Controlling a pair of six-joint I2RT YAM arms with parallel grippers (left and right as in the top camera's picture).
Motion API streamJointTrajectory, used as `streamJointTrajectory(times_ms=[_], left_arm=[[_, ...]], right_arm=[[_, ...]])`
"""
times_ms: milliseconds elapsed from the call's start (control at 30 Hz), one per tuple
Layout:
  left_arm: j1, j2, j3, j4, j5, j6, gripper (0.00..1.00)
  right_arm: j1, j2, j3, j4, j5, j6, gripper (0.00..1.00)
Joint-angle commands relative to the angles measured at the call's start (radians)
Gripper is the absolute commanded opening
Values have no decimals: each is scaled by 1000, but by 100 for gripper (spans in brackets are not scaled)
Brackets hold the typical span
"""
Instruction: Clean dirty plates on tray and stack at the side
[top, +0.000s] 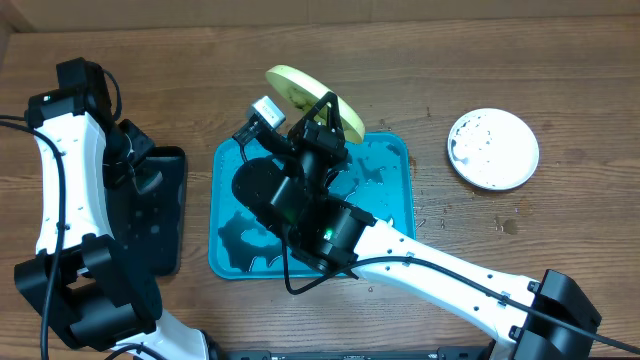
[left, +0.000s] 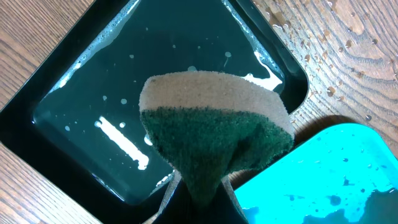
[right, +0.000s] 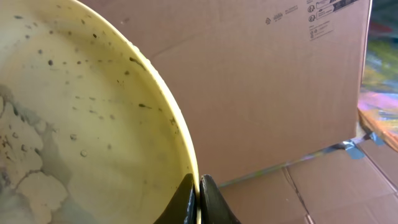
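Observation:
My right gripper (top: 330, 122) is shut on the rim of the yellow-green plate (top: 310, 98) and holds it tilted up above the far edge of the turquoise tray (top: 392, 175). In the right wrist view the plate (right: 81, 112) shows dark specks and foam, with the fingers (right: 199, 190) pinching its rim. My left gripper (top: 135, 165) is shut on a green and beige sponge (left: 214, 134) over the black tray (top: 165, 215). A white plate (top: 492, 148) lies on the table at the right. The light blue plate is hidden.
The black tray (left: 124, 99) holds water and sits left of the turquoise tray (left: 323, 174). Water pools lie in the turquoise tray and drops dot the wood. Cardboard boxes (right: 280, 81) stand behind the table.

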Motion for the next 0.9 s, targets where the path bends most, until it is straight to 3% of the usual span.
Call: streamJointTrajectory(times_ms=[0, 133, 233, 433, 633, 667, 733, 867], left_arm=[[4, 9, -6, 3, 7, -5, 4], [4, 9, -6, 3, 7, -5, 4], [3, 9, -6, 3, 8, -5, 4], [4, 9, -6, 3, 8, 10, 4], [3, 9, -6, 5, 8, 10, 4], [3, 9, -6, 5, 8, 10, 4], [4, 9, -6, 5, 8, 10, 4], [4, 9, -6, 3, 8, 10, 4]], right_arm=[[0, -37, 25, 8, 29, -16, 4], [-8, -37, 24, -1, 28, 97, 4], [-24, -37, 23, -47, 29, 262, 4], [-53, -37, 23, -374, -109, 584, 4], [-90, -37, 24, -550, -536, 812, 4], [-126, -45, 24, -556, -674, 921, 4], [-177, -64, 25, -556, -819, 1007, 4], [-369, -138, 25, -587, -1230, 1084, 4]])
